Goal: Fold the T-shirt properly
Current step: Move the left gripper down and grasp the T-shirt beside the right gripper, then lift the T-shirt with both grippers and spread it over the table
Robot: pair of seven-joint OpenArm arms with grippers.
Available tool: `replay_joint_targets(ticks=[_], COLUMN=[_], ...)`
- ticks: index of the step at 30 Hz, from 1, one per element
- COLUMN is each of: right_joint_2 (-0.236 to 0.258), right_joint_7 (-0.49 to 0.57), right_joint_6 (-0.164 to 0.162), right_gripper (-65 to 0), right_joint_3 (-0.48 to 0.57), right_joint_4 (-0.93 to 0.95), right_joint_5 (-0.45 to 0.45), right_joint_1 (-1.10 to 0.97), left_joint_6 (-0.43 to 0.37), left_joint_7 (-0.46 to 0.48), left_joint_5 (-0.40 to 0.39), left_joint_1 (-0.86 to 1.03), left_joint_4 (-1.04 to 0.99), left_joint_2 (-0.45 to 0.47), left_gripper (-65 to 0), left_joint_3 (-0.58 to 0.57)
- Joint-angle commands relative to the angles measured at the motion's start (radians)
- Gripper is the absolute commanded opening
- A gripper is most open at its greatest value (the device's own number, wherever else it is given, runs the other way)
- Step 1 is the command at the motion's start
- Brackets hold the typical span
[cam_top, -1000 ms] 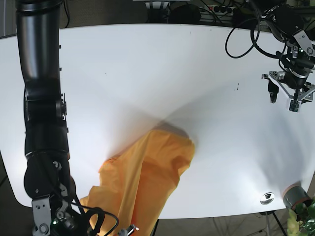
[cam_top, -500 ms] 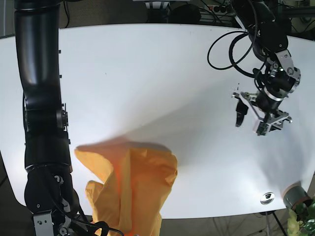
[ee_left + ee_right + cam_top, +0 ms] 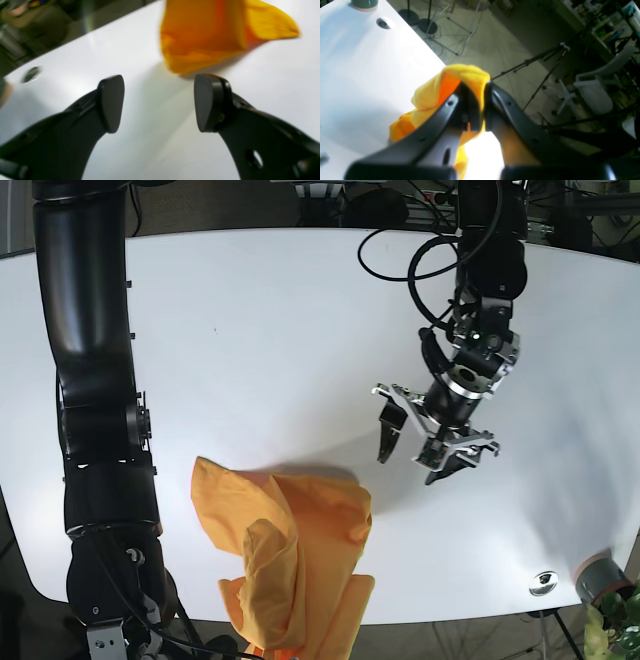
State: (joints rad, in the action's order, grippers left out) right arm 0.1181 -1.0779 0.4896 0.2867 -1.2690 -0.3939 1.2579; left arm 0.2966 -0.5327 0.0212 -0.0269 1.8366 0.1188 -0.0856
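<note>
— Where does everything lie?

— The broad white tabletop [image 3: 250, 330] is largest. Over its near edge the crumpled orange cotton T-shirt [image 3: 290, 560] hangs bunched from my right gripper, nothing like flat.

— What has changed?

— Over the last second my left gripper [image 3: 430, 442] has swung in from the far corner to hover just beside the cloth's free edge. The shirt has also changed shape a little – its folds hang differently.

— And your grippers?

— My right gripper [image 3: 480, 110] is clamped on a fold of the shirt above the table's edge. My left has its jaws spread wide, empty, above bare table with the cloth just ahead.

— Meaning?

— I judge folding hasn't begun; I'm setting up a second hold to spread it.
</note>
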Motion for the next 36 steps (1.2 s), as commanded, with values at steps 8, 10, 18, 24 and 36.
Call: replay_joint_targets(ticks=[8,10,18,24,36], right_joint_2=[0.009,0.010,0.010,0.013,0.024], right_joint_7=[0.035,0.035,0.035,0.035,0.037], right_joint_6=[-0.007,-0.007,-0.007,-0.007,-0.006], right_gripper=[-63.1,-63.1,-63.1,-63.1,-63.1], right_joint_3=[-0.013,-0.028,-0.048,-0.050,-0.050], right_joint_4=[-0.021,-0.041,-0.059,-0.059,-0.061], right_joint_5=[-0.003,-0.001,-0.001,-0.001,-0.003], right_joint_1=[0.048,0.048,0.048,0.048,0.048], left_joint_6=[-0.021,-0.021,-0.021,-0.024,-0.139], left_joint_7=[0.075,0.113,0.230,0.366,0.649], left_joint_5=[0.012,0.012,0.012,0.012,0.012], left_joint_1=[-0.190,-0.229,-0.396,-0.483,-0.646], left_joint_4=[-0.367,-0.441,-0.799,-1.030,-1.477], left_joint_2=[-0.084,-0.109,-0.179,-0.202,-0.222], left_gripper=[-23.9,-23.9,-23.9,-23.9,-23.9], left_joint_3=[0.023,0.036,0.042,0.043,0.042])
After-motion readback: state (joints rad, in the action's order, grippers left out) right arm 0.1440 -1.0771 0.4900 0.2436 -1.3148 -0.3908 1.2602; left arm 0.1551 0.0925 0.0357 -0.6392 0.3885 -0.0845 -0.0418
